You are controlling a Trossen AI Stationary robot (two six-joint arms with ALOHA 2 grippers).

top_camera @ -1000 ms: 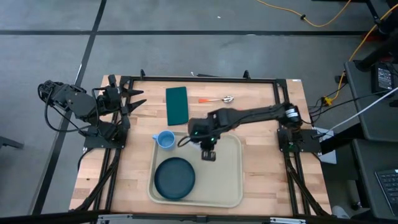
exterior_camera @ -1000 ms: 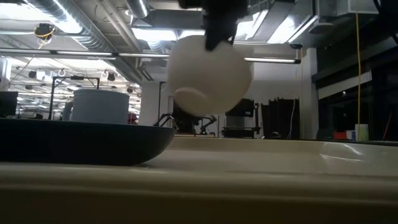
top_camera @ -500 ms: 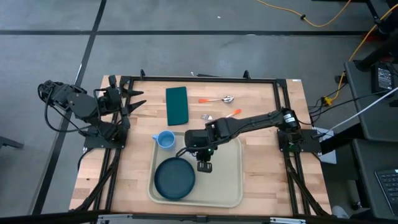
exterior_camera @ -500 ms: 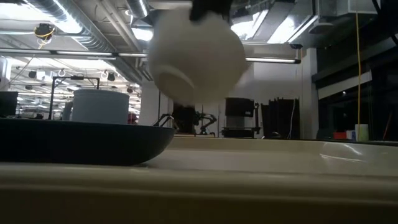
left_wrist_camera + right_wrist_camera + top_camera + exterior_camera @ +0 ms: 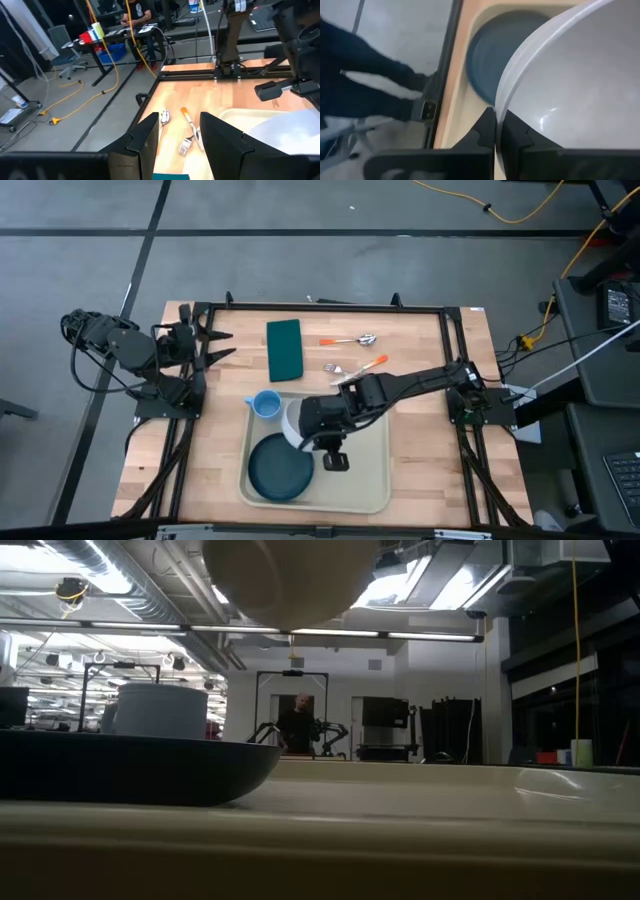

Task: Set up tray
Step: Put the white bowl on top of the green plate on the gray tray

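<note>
1. The large cream rectangular plastic tray with a raised rim [image 5: 365, 480] lies at the near middle of my wooden table [image 5: 440, 470]; in the low view its near rim [image 5: 330, 840] fills the foreground.
2. On the tray's near left sits a dark blue round plate [image 5: 280, 467], which the low view shows only as a dark edge [image 5: 130, 770].
3. My right gripper [image 5: 308, 430] hangs above the tray just beyond that plate, pinched shut on the rim of a white round plastic bowl [image 5: 293, 426]. The right wrist view shows this best: the fingertips [image 5: 487, 125] close on the thin rim of the bowl [image 5: 570, 85], with the plate [image 5: 492, 55] beyond.
4. In the low view the bowl [image 5: 285, 580] is cut off at the top and my gripper is hidden.
5. A light blue cup [image 5: 265, 404] stands at the tray's far left corner.
6. Farther off lie an orange-handled fork [image 5: 355, 367], an orange-handled spoon [image 5: 350, 339] and a dark green rectangular napkin [image 5: 284, 348].
7. My left gripper [image 5: 222, 345] waits at the far left, fingers spread apart and empty.
8. A person [image 5: 297, 725] shows small in the room behind.
</note>
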